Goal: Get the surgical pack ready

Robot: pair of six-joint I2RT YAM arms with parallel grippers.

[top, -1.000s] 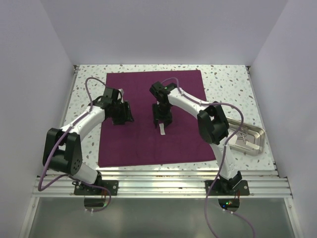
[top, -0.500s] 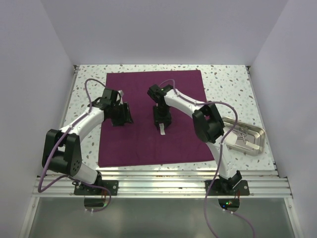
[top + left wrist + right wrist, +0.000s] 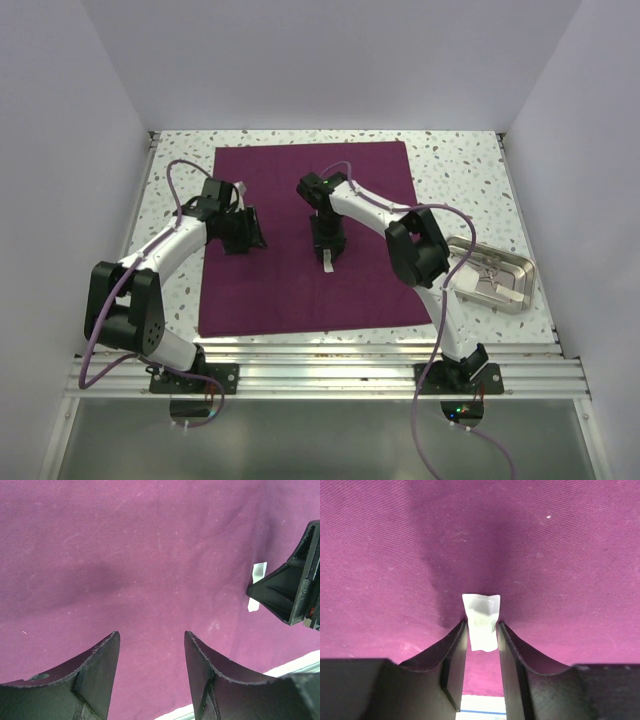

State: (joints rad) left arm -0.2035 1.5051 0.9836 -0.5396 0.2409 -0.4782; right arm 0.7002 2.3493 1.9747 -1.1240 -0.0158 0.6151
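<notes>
Looks like a robotics lab test cell to me: plain white walls [image 3: 330, 60] box in a speckled desk [image 3: 460, 165], with a left arm [image 3: 170, 243] and right arm [image 3: 365, 205] bolted to aluminium rails [image 3: 330, 372] along the near edge.

On the cloth [image 3: 280, 285], centrally, gauze pad [image 3: 327, 262]; right of cloth, on table [image 3: 450, 170], tray [image 3: 500, 257]

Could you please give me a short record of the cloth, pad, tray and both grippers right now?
cloth: plum-purple, spread flat on the speckled table
gauze pad: white, on the cloth's middle
right gripper: shut on the gauze pad, pressing each side of it
left gripper: open, empty, over the cloth's left part
steel tray: off the cloth, at the table's right, silvery instruments inside
</notes>
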